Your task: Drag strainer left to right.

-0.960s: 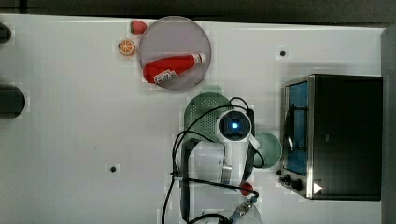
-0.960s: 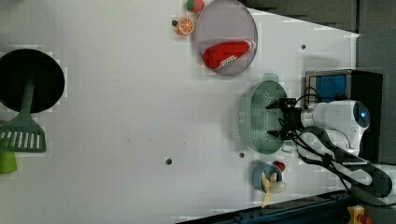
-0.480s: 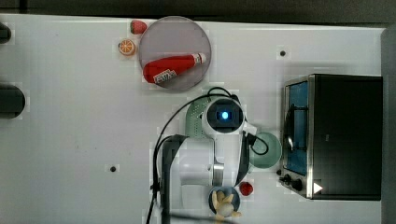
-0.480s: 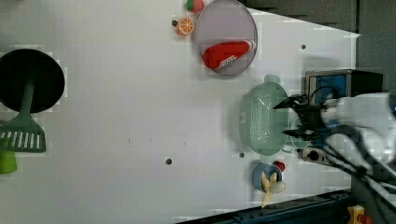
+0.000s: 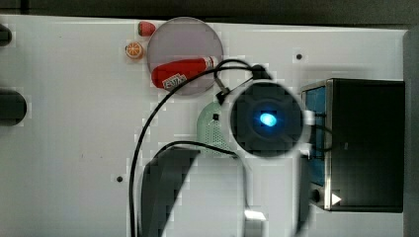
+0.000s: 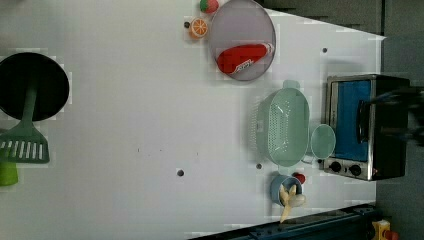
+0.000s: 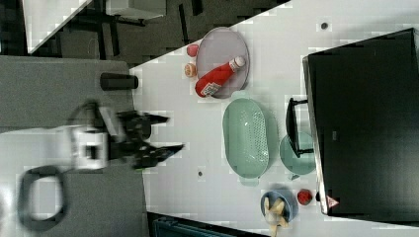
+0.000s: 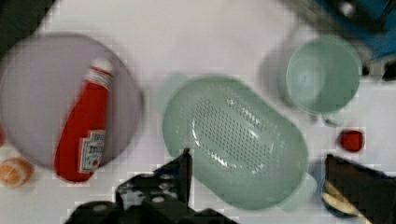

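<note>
**Arm lifts away from the strainer, fingers apart and empty**

A second ago the gripper (image 7: 165, 133) sat low at the strainer (image 6: 286, 126); now it hangs high above the table (image 6: 125, 100), fingers spread wide, holding nothing. The strainer rests flat near the tabletop's middle by the toaster oven (image 6: 370, 127), untouched, so the drag looks either finished or not yet started. A mint mug (image 6: 323, 142) sits just beside it against the oven. The plate (image 6: 242, 35) with a ketchup bottle (image 6: 244, 57) and a blue bowl (image 6: 285, 187) flank its ends, limiting sideways room.
</note>
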